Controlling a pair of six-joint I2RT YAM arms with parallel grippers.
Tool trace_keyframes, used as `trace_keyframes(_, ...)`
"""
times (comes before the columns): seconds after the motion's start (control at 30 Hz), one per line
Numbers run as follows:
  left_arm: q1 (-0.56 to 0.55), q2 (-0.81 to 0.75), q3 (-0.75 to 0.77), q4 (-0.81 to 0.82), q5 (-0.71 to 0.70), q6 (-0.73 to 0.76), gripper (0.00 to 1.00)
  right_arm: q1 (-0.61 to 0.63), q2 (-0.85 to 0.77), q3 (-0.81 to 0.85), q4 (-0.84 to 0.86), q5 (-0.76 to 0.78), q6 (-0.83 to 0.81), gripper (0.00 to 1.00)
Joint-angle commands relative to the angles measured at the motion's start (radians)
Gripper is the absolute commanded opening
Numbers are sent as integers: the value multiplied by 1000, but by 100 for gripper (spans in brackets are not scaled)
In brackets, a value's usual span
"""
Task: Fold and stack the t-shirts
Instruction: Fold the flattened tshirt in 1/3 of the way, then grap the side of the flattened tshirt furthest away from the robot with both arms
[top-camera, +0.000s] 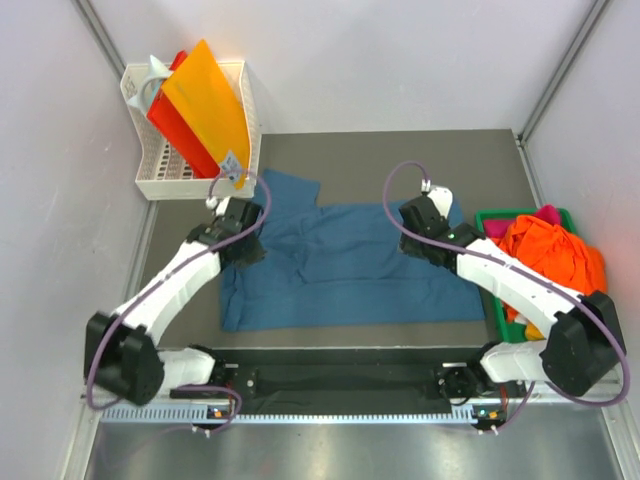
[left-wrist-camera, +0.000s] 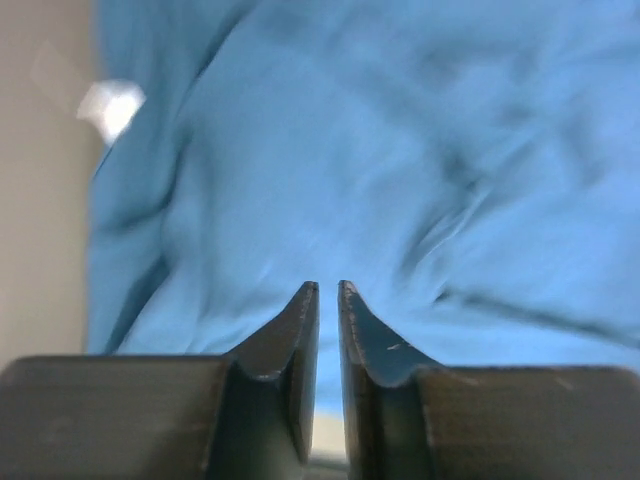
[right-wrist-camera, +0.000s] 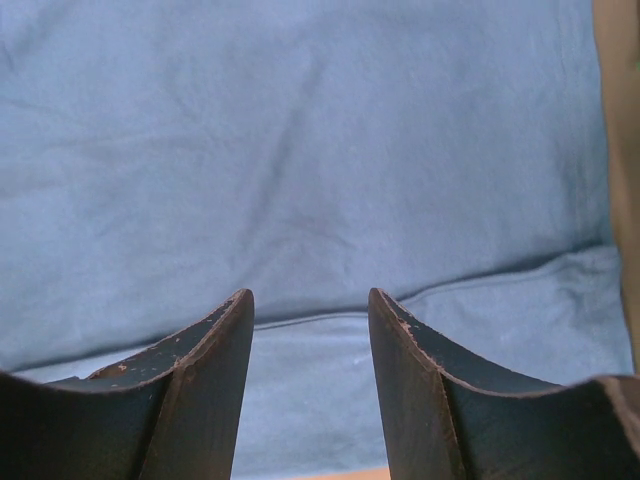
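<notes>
A dark teal-blue t-shirt (top-camera: 350, 265) lies spread across the grey mat (top-camera: 400, 160), wrinkled on its left side. My left gripper (top-camera: 250, 240) hovers over the shirt's left part. In the left wrist view its jaws (left-wrist-camera: 328, 288) stand a narrow slit apart with nothing between them, above blurred blue cloth (left-wrist-camera: 400, 150). My right gripper (top-camera: 412, 238) is over the shirt's upper right. Its jaws (right-wrist-camera: 310, 295) are open and empty, with a hem seam of the shirt (right-wrist-camera: 300, 150) running below them. Orange (top-camera: 550, 250), magenta-pink (top-camera: 545, 213) and yellow (top-camera: 531, 327) t-shirts lie bunched together at the right.
The bunched shirts sit in a green tray (top-camera: 495, 215) at the right edge of the mat. A white basket (top-camera: 150, 180) at the back left holds orange and red sheets (top-camera: 205, 100). Grey walls close in both sides.
</notes>
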Motion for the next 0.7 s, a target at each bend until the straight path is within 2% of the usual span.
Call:
trace_keyframes(0.0,-24,297,268,194,-112,173,29,20,22,88,5,30,-100,50)
trace_keyframes(0.03,-33,368,338,167,-158,194,32,20,26,91,5,36,-107,50)
trace_keyframes(0.07,-41,454,414,81,-265,213,40,22,29,93,5,38,-112,50)
trace_keyframes(0.1,-56,523,561,47,-307,222,46,22,31,93,9,41,-124,50)
trace_keyframes(0.13,-60,662,631,18,-348,228,49,22,34,93,9,45,-127,50)
trace_keyframes(0.17,-62,719,694,-37,-397,225,59,22,34,91,12,47,-130,50)
trace_keyframes(0.2,-61,769,799,-50,-423,216,66,20,35,82,17,46,-137,50)
trace_keyframes(0.23,-59,853,841,-56,-433,206,69,23,35,79,19,47,-138,50)
trace_keyframes(0.33,-48,931,926,27,-405,213,72,22,38,67,31,41,-135,50)
trace_keyframes(0.5,10,999,989,183,-280,257,73,22,37,67,29,18,-138,50)
trace_keyframes(0.63,18,1074,1050,272,-269,349,68,22,29,64,42,6,-157,50)
trace_keyframes(0.67,25,1097,1105,272,-266,359,68,22,28,63,48,3,-160,50)
